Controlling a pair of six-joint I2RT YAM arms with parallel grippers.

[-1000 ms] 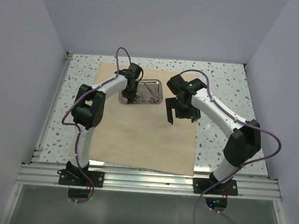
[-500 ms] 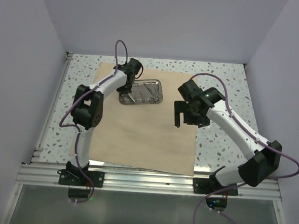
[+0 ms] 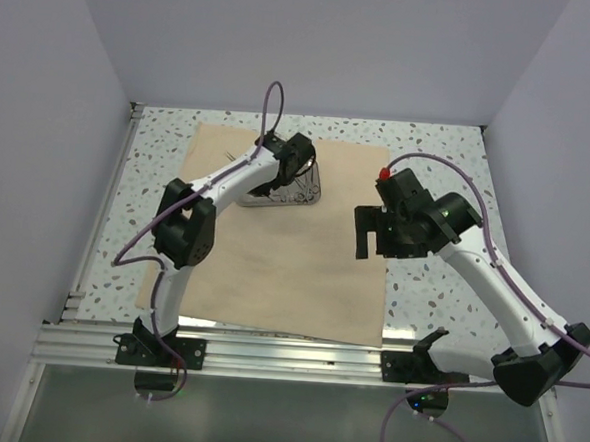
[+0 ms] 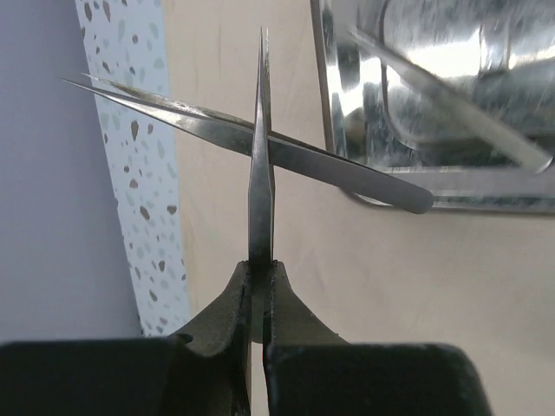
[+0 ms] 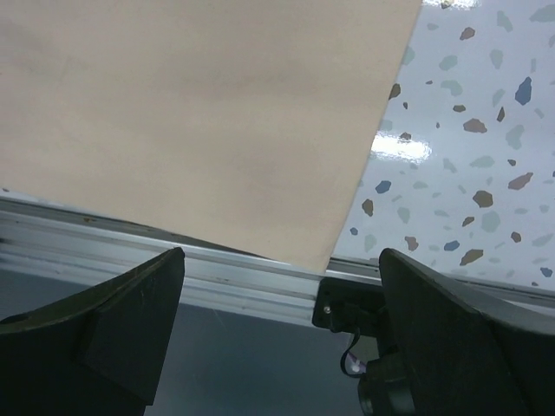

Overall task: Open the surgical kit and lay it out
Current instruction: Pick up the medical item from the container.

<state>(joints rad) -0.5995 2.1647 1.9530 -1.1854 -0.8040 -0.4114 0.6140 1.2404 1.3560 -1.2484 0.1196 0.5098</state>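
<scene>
The beige cloth wrap (image 3: 273,260) lies spread flat on the table. The steel tray (image 3: 302,194) sits on its far part. My left gripper (image 3: 297,161) hovers over the tray's far edge. In the left wrist view it (image 4: 260,264) is shut on a thin pointed steel tool (image 4: 261,173), seen edge-on. A pair of tweezers (image 4: 329,165) hangs in the air, caught across the held tool. Another thin tool (image 4: 451,104) lies in the tray. My right gripper (image 3: 374,236) is open and empty above the cloth's right edge, and its wrist view (image 5: 282,254) looks down on the cloth's near right corner (image 5: 199,113).
Speckled tabletop (image 3: 448,170) surrounds the cloth. An aluminium rail (image 3: 287,356) runs along the near edge and shows in the right wrist view (image 5: 173,260). Side walls close in the left, right and back.
My left gripper has risen higher above the tray and turned. My right arm has drawn back to the right, off the tray side.
</scene>
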